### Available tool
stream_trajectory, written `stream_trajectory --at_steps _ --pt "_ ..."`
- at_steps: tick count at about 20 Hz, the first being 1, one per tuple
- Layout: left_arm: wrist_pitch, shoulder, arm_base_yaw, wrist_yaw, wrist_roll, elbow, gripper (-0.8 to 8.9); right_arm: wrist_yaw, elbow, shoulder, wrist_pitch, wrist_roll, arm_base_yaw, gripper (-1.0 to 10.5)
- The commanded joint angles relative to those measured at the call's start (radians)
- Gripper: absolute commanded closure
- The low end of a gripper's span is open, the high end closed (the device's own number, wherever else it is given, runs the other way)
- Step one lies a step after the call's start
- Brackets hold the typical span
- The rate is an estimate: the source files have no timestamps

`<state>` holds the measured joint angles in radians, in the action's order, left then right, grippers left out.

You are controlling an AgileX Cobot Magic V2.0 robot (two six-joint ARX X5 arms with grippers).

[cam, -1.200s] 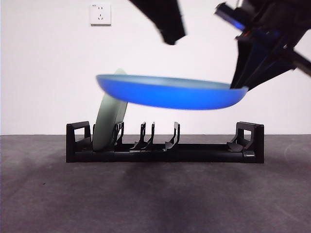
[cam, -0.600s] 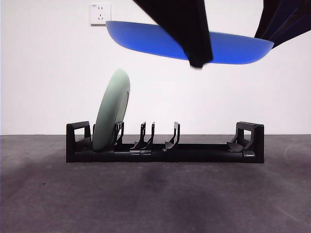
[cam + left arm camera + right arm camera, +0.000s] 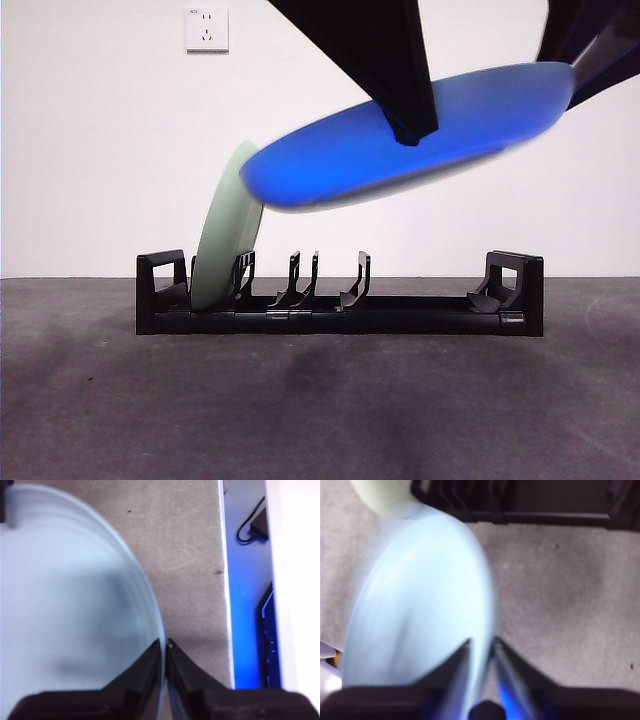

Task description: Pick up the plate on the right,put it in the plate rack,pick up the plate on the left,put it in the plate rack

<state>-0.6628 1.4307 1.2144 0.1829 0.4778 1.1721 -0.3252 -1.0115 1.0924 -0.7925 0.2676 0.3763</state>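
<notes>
We find the blue plate (image 3: 400, 140) now tilted, formerly level. The left claw (image 3: 164, 647) grips its rim and the right claw (image 3: 481, 647) is letting go. A green plate (image 3: 225, 245) stands in the plate rack (image 3: 340, 305) beneath.

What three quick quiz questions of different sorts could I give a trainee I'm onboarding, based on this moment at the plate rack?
1. True or false: the blue plate is lying flat in the air.
2. Multiple choice: the pale green plate stands in the plate rack at A) the front view's left end, B) the middle, C) the right end.
3. Fill in: the left gripper pinches and the right gripper is letting go of the blue plate's ____.

Key: 1 false, it is tilted, lower toward the green plate. 2 A. 3 rim.
</notes>
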Motion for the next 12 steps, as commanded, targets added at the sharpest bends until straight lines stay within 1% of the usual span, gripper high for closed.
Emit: stream_trajectory --at_steps 1,4,6,7,8,9,11,12 --pt "0.006 0.010 0.002 -0.002 -0.006 -0.006 8.22 -0.008 -0.004 -0.031 0.018 -0.037 -0.016 5.9" --pt "0.041 0.010 -0.002 -0.002 -0.022 -0.006 8.22 -0.008 -0.005 -0.092 0.077 -0.037 -0.052 5.9" --pt "0.090 0.010 -0.016 -0.004 -0.060 -0.006 8.22 -0.003 -0.005 -0.149 0.135 -0.037 -0.081 6.0" --pt "0.124 0.010 -0.034 -0.005 -0.085 -0.006 8.22 0.026 -0.004 -0.186 0.170 -0.037 -0.096 6.0" --pt "0.159 0.010 -0.056 -0.010 -0.117 -0.006 8.22 0.078 -0.005 -0.219 0.196 -0.037 -0.104 6.0" --pt "0.195 0.010 -0.084 -0.041 -0.152 -0.006 8.22 0.151 -0.005 -0.254 0.210 -0.038 -0.106 6.0" --pt "0.274 0.010 -0.153 -0.154 -0.223 -0.006 8.22 0.277 -0.005 -0.314 0.220 -0.053 -0.107 6.0" --pt "0.320 0.010 -0.191 -0.206 -0.257 -0.006 8.22 0.320 -0.005 -0.338 0.220 -0.061 -0.107 6.0"
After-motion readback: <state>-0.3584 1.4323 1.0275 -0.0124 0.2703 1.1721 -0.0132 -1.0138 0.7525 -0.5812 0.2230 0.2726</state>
